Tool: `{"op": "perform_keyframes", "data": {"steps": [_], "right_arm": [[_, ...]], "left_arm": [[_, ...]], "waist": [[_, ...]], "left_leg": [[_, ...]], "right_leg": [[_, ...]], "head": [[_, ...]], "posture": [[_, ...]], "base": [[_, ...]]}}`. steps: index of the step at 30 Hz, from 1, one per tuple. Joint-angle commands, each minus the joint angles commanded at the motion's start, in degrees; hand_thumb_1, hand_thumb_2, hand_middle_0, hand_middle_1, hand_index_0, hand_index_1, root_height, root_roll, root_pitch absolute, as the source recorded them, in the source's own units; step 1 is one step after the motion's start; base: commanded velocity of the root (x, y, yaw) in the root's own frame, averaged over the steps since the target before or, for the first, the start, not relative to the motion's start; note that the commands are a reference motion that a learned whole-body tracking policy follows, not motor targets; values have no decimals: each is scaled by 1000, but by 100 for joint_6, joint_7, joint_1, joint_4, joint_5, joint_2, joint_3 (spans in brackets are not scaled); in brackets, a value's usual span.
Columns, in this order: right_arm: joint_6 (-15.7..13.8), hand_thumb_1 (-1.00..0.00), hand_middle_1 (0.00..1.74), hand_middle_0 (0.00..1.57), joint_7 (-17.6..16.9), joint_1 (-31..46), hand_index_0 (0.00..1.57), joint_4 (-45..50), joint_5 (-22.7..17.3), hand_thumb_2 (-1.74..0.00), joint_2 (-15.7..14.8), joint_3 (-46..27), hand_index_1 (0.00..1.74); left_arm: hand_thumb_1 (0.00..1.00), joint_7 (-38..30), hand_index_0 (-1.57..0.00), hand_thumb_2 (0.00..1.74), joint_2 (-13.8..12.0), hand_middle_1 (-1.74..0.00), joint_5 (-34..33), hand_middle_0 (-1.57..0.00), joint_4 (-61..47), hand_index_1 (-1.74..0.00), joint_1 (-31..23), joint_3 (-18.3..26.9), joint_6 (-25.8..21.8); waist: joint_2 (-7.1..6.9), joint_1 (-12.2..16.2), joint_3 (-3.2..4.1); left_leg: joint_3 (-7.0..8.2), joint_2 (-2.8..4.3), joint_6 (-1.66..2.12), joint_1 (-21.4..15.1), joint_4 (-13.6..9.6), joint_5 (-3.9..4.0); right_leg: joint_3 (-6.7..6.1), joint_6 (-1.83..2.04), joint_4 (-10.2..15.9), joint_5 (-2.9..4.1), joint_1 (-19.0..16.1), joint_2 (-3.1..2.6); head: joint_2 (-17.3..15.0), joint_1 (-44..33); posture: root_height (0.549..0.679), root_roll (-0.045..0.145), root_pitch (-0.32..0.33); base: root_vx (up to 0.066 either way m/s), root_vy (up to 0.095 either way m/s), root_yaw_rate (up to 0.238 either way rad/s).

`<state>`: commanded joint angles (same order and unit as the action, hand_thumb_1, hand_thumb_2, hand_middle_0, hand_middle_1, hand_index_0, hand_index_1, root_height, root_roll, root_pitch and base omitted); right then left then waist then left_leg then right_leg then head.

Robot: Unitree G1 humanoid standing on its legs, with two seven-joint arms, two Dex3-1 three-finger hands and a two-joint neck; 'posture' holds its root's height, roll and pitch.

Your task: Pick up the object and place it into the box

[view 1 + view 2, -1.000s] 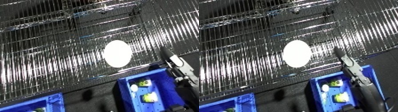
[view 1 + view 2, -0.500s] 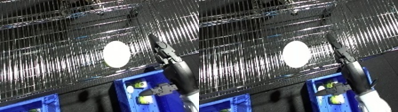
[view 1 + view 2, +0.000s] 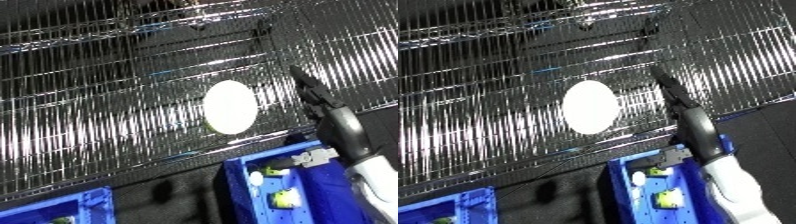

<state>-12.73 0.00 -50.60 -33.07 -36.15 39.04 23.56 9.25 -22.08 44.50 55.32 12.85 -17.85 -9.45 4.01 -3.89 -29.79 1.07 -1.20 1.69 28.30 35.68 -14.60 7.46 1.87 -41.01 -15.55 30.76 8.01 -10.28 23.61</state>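
Note:
A white oval object (image 3: 230,106) lies on the wire rack shelf (image 3: 107,115), near its front edge. My right hand (image 3: 313,92) reaches over the shelf just right of the object, its black fingers spread wide, one pointing toward the back and the other to the left, and holding nothing. A narrow gap separates the hand from the object. Below the shelf's front edge stands a blue bin (image 3: 240,182) with a few small items inside, partly covered by my white forearm (image 3: 731,182). My left hand shows in neither view.
A second blue bin (image 3: 53,207) shows at the lower left corner. The shelf's front edge (image 3: 531,160) runs across the view above a dark floor. Another wire shelf level (image 3: 133,25) lies behind.
My right hand has risen from beside the bin onto the shelf and stretched forward next to the white object. The view has shifted a little.

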Motion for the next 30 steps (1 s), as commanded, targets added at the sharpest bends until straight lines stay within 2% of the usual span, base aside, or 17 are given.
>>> {"op": "perform_keyframes", "data": {"steps": [11, 28, 30], "right_arm": [[44, 0, 0, 0, 110, -567, 0, -582, -75, 0, -110, 329, 0], [141, 0, 0, 0, 227, -1131, 0, -713, -132, 0, -407, 601, 0], [162, -100, 174, 157, 235, -1185, 157, -705, -124, -174, -436, 618, 174]], "left_arm": [[0, -71, 0, 0, 31, 0, 81, 0, -213, 0, -36, -164, 21], [0, -120, 0, 0, 110, 0, 147, 0, -557, 0, -131, -355, 63], [0, -132, 0, 0, 122, 0, 157, 0, -594, 0, -132, -374, 75]], "waist": [[141, -146, 0], [291, -307, 0], [309, -321, 0]], "left_leg": [[-14, -78, -19, 191, 38, 17], [-36, -133, -29, 288, 8, 55], [-42, -145, -32, 294, -10, 70]], "right_leg": [[18, -24, -122, -13, 211, 45], [47, -37, -181, -16, 349, 105], [47, -40, -181, -16, 361, 103]], "head": [[96, 272], [307, 580], [332, 604]], "posture": [[638, 71, 111], [636, 77, 124], [636, 77, 126]], "base": [[16, 21, 45], [12, 19, 27], [3, 17, 29]]}}
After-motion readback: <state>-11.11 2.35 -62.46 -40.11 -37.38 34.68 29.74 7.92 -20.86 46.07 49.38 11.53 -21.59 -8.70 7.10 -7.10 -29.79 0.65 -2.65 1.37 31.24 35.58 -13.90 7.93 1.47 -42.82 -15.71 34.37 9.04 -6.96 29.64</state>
